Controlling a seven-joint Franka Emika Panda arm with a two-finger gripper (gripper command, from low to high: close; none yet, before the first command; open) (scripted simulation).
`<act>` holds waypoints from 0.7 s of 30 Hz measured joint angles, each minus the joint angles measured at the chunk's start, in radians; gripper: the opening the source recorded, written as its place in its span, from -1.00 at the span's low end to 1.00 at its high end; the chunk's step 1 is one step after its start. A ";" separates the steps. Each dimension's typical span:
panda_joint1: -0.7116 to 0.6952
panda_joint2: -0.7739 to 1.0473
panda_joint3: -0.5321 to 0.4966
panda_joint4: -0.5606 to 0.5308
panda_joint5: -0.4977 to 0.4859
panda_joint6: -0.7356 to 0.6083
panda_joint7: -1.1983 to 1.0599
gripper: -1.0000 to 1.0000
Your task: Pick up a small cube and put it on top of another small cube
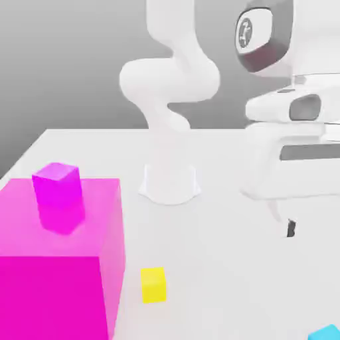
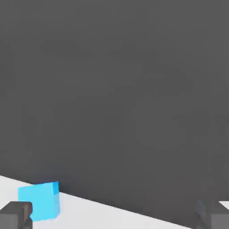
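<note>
Nothing is done yet — the cyan cube [image 1: 325, 333] sits on the white worktop [image 1: 219, 265], well apart from the yellow cube [image 1: 153, 284], nothing stacked on either. The gripper [image 2: 116, 217] hangs with fingers spread wide and empty, the cyan cube near one fingertip [image 2: 15, 214]. Grasp, carry and placement all remain.

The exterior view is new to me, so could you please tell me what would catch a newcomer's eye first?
The huge magenta block fills the exterior view's lower left, with a small magenta cube on its top. Beside it on the white table lies the yellow cube, and the cyan cube peeks in at the lower right corner. The white arm coils up behind them.
</note>
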 joint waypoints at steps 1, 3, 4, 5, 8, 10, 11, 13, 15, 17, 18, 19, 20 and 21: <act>0.008 0.036 0.003 0.007 -0.006 0.007 0.004 0.00; 0.026 0.108 0.009 0.020 -0.015 0.020 0.012 0.00; 0.036 0.144 0.011 0.027 -0.018 0.027 0.015 0.00; 0.045 0.179 0.014 0.033 -0.021 0.033 0.018 0.00; 0.074 0.286 0.023 0.053 -0.027 0.054 0.024 0.00; 0.088 0.358 0.017 0.068 -0.043 0.090 0.036 0.00; 0.097 0.394 0.007 0.077 -0.054 0.115 0.043 0.00; 0.113 0.458 -0.011 0.092 -0.074 0.160 0.057 -1.00; 0.113 0.458 -0.011 0.092 -0.074 0.161 0.057 -1.00; 0.113 0.458 -0.011 0.092 -0.073 0.161 0.056 -1.00; 0.113 0.458 -0.011 0.092 -0.072 0.161 0.056 -1.00; 0.117 0.472 -0.016 0.095 -0.076 0.171 0.059 -1.00; 0.114 0.460 -0.012 0.092 -0.072 0.163 0.056 -1.00; 0.109 0.436 -0.005 0.086 -0.064 0.145 0.050 -1.00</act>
